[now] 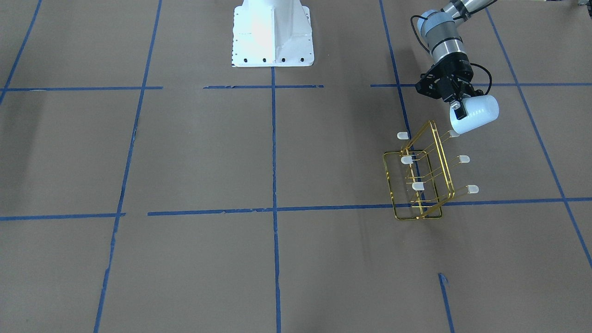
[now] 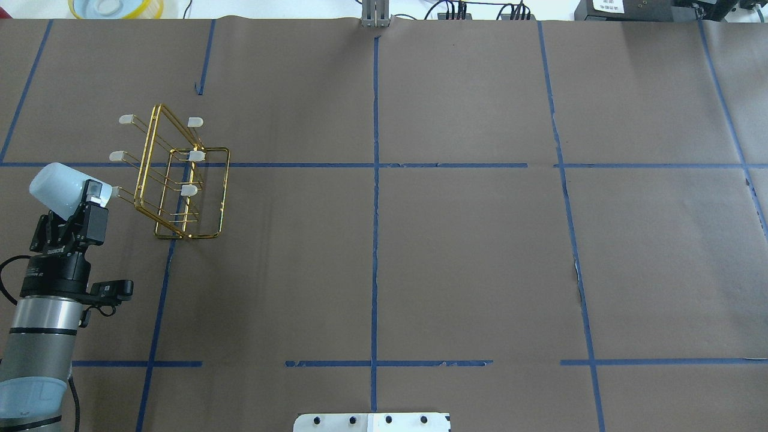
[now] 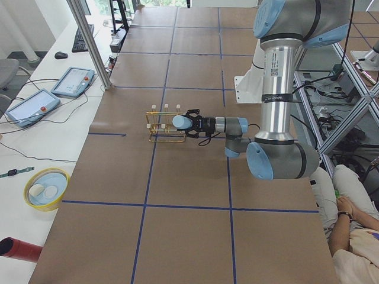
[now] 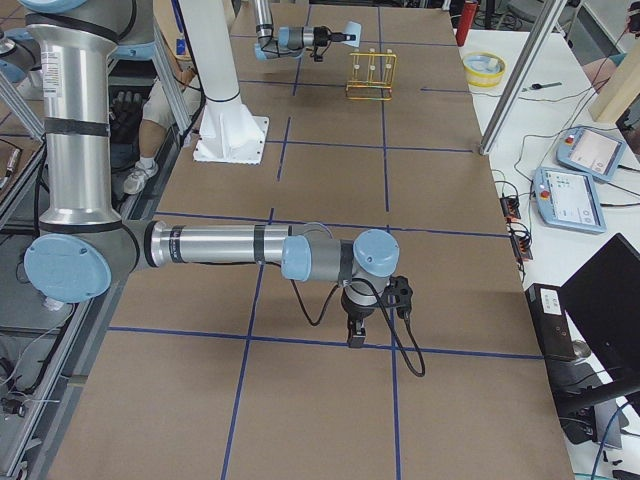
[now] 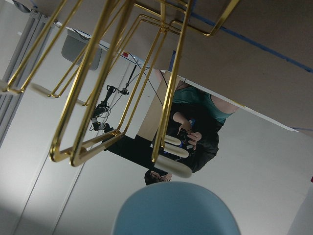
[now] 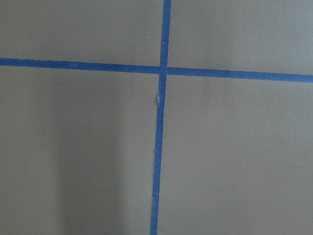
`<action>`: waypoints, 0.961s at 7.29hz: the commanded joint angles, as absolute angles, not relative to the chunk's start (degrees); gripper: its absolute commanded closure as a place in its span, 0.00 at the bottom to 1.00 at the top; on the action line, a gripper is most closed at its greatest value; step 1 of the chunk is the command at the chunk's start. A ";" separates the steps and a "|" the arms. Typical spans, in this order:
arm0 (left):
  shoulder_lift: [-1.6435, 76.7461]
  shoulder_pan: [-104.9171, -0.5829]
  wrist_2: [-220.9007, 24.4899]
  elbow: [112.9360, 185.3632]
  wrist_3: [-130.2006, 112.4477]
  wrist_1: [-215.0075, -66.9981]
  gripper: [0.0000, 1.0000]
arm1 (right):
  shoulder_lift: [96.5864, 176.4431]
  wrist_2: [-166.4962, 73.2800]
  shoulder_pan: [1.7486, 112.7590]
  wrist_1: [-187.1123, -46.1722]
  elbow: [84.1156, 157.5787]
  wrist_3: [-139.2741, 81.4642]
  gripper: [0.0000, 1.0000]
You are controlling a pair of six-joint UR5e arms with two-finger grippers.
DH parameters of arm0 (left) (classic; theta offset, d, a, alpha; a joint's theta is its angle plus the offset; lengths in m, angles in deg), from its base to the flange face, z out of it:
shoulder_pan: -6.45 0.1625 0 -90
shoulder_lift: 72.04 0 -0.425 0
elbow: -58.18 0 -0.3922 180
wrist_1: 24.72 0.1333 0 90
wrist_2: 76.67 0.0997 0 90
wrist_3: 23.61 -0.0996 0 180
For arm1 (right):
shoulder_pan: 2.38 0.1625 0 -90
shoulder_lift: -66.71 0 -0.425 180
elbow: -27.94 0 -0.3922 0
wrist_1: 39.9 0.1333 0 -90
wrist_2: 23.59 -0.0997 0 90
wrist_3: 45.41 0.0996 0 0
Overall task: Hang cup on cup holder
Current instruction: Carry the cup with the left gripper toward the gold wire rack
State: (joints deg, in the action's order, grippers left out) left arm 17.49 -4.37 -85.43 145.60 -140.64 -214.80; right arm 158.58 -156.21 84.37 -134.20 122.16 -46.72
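The left gripper (image 1: pixel 458 109) pinched the cup (image 1: pixel 477 113) by its rim, mouth just beside a top prong of the rack (image 1: pixel 418 186). Grasp complete; hanging remained. Right gripper (image 4: pixel 356 336) state: open, empty.

I count one cup (image 1: pixel 476 114), one cup holder (image 1: pixel 443 157) with six capped prongs (image 1: pixel 472 189), one left arm (image 2: pixel 42 324), one right arm (image 4: pixel 220 245).

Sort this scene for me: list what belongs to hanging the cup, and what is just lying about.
For the job: cup, held tilted by the left gripper; gold wire cup holder beside it.
Lying about, on the side bench: yellow bowl, red cylinder, two teach pendants, keyboard.
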 commanded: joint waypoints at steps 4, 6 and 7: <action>18.39 -4.72 -85.81 143.96 -140.24 -214.39 0.80 | 158.55 -156.21 84.37 -134.20 122.16 -46.72 0.00; 19.01 -4.98 -86.51 143.09 -140.24 -214.30 0.80 | 158.55 -156.21 84.37 -134.20 122.16 -46.72 0.00; 19.53 -4.89 -86.69 143.00 -140.24 -213.43 0.80 | 158.64 -156.21 84.37 -134.20 122.16 -46.72 0.00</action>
